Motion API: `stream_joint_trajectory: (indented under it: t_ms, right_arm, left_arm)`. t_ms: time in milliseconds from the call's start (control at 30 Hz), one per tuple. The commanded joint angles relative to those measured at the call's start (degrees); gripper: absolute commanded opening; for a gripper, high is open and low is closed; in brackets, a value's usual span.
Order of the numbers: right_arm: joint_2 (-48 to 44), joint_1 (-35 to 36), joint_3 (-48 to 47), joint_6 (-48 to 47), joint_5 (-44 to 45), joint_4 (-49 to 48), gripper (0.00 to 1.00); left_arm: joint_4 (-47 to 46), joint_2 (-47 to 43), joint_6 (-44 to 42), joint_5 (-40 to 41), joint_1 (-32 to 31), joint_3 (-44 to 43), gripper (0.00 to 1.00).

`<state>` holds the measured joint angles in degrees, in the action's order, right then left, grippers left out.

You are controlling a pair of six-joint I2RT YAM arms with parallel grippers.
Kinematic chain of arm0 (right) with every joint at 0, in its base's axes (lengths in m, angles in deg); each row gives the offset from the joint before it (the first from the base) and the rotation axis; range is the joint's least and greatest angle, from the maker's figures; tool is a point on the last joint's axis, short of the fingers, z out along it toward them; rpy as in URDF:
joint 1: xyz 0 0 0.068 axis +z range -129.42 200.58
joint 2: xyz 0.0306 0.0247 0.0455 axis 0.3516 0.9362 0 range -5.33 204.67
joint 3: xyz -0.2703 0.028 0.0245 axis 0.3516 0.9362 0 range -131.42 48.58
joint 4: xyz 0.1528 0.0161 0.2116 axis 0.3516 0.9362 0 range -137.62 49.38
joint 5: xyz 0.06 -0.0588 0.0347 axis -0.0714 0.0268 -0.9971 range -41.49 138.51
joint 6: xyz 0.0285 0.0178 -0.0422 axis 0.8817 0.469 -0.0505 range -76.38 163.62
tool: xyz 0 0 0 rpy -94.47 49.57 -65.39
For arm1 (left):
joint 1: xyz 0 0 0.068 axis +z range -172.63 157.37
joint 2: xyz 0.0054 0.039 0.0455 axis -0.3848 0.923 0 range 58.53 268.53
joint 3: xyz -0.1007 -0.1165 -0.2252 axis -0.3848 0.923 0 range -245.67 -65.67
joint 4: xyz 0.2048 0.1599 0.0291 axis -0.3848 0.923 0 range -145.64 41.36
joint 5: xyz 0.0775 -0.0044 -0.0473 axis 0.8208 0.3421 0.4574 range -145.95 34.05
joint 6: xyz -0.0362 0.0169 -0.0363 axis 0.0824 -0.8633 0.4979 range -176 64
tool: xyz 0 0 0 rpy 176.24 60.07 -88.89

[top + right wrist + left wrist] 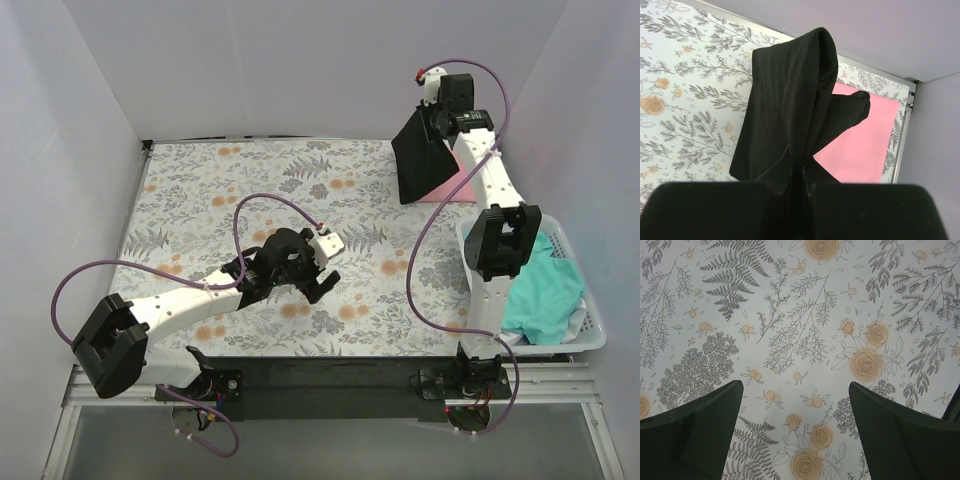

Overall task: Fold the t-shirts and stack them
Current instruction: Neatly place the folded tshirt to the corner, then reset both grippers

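My right gripper [437, 112] is raised at the far right of the table, shut on the folded black t-shirt [422, 160], which hangs down from it. In the right wrist view the black t-shirt [785, 115] hangs between my closed fingers [852, 112]. The pink t-shirt [455, 186] lies folded flat on the cloth under and behind it, also seen in the right wrist view [865, 145]. The teal t-shirt [545, 290] lies crumpled in the white basket [590, 335]. My left gripper [327, 270] is open and empty over the middle of the floral cloth [800, 330].
The white lattice basket stands at the table's right edge beside the right arm. White walls close in the table on the left, back and right. A purple cable loops over each arm.
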<state>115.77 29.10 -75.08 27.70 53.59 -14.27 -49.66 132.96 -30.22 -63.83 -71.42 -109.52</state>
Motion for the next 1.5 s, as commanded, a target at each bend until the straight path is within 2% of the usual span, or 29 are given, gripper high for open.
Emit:
stream_joint_trajectory:
  t_ms: [0, 600, 967, 1000, 1033, 1100, 1133, 1167, 1233, 1333, 1433, 1467]
  right_arm:
    - [-1.9, -2.1, -2.2, -2.0, -1.3, -1.7, 0.01]
    - [5.7, -8.0, 2.3, -11.8, -4.6, -14.1, 0.01]
    - [10.6, -11.1, 5.8, -15.4, -1.1, -20.9, 0.03]
    - [10.8, -11.1, 6.0, -16.1, 0.2, -21.6, 0.10]
    - [11.5, -11.1, 6.0, -16.8, 1.1, -21.8, 0.38]
    - [11.6, -11.1, 4.9, -17.2, 3.2, -21.9, 0.67]
    - [10.7, -11.2, 4.7, -17.0, 3.2, -21.8, 0.84]
    - [9.8, -11.2, 4.5, -16.7, 3.0, -21.8, 0.91]
    - [6.2, -11.2, 4.4, -16.5, 1.3, -21.7, 0.98]
    - [0.9, -11.2, 4.5, -15.2, -2.3, -19.8, 0.99]
    - [-4.2, -10.6, 4.7, -13.3, -6.6, -14.6, 0.98]
    - [-5.6, -10.3, 5.1, -12.3, -8.0, -11.5, 0.98]
  left_arm:
    - [-0.3, -1.0, -0.8, 0.6, 0.1, -0.7, 0.87]
    - [0.7, 2.2, -1.3, 0.8, 0.1, -2.3, 0.87]
    - [2.0, 3.6, -0.6, 1.3, 0.1, -2.7, 0.87]
    - [2.5, 3.6, -0.4, 1.3, 0.1, -2.9, 0.87]
    - [3.0, 3.9, 0.0, 1.3, 0.1, -3.6, 0.87]
    - [5.2, 3.9, 1.0, 0.2, 0.6, -4.7, 0.87]
    - [6.0, 3.4, 3.0, -0.7, 1.1, -5.7, 0.88]
    - [6.8, 3.3, 4.1, -4.0, 2.6, -7.4, 0.87]
    - [9.6, 2.9, 7.2, -7.7, 4.5, -9.4, 0.87]
    - [12.5, 2.6, 14.4, -12.8, 8.8, -13.4, 0.87]
    - [14.4, 1.9, 22.3, -16.9, 15.0, -16.9, 0.87]
    - [15.1, 2.1, 24.1, -18.0, 19.0, -17.7, 0.87]
